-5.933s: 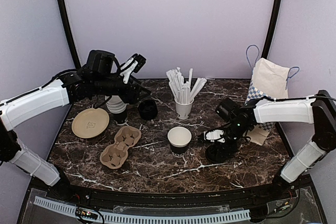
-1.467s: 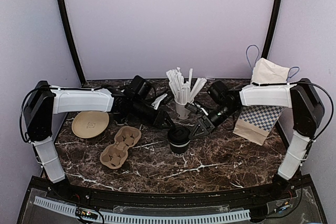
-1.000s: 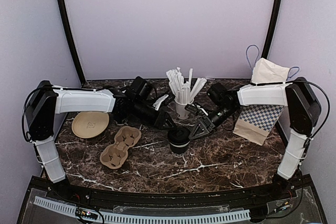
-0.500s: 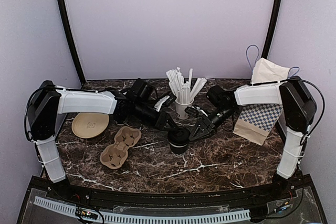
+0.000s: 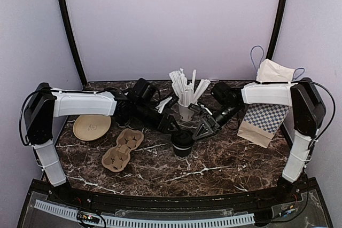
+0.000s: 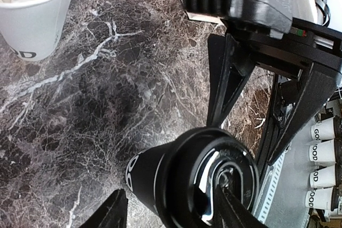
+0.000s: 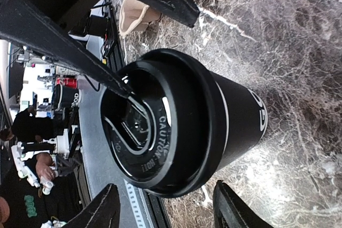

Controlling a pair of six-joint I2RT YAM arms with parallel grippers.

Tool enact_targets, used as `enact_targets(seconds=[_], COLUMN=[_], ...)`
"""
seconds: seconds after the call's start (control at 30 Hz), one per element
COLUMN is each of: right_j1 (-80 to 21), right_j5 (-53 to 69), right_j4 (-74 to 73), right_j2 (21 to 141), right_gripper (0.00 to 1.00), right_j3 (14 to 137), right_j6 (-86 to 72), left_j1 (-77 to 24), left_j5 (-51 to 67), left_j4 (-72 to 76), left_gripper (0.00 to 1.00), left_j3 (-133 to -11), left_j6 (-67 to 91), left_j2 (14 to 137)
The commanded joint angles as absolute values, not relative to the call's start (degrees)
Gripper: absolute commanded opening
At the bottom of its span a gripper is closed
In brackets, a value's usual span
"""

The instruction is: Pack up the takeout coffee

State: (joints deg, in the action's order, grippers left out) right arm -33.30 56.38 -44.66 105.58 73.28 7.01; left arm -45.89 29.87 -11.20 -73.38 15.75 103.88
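Coffee cup (image 5: 182, 143), capped with its black lid (image 7: 144, 126), stands upright near the middle of the counter (image 5: 230, 166), and nothing holds it. The left claw (image 5: 170, 125) and the right claw (image 5: 202, 128) both hang partly open just above it, one from each side. One left finger (image 6: 231, 212) lies over the lid; touching or not, I cannot tell. I think one claw should close softly on the cup wall below the lid, keeping it upright, while the other gives way. The counter is dark marble, probably slippery. A paper bag (image 5: 267, 113) waits at the right edge, before lilac walls (image 5: 171, 20).
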Motion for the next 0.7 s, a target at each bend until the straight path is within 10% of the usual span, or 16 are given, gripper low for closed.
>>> enact_targets(seconds=[0.0, 0.67], right_j1=[-32.96, -32.68], right_j5=[53.82, 51.46], right_j4=[-45.03, -43.59], right_j2=[102.00, 106.91], right_gripper=[0.61, 0.61], right_j3=[73.67, 79.82], right_j6=[8.80, 11.15], left_j1=[-46.16, -51.69], left_j5=[27.53, 24.10], left_j4=[-13.98, -12.74], left_gripper=[0.58, 0.62], left_j3=[-75.31, -64.31], left_j6=[14.23, 23.77], left_j2=[99.26, 92.36])
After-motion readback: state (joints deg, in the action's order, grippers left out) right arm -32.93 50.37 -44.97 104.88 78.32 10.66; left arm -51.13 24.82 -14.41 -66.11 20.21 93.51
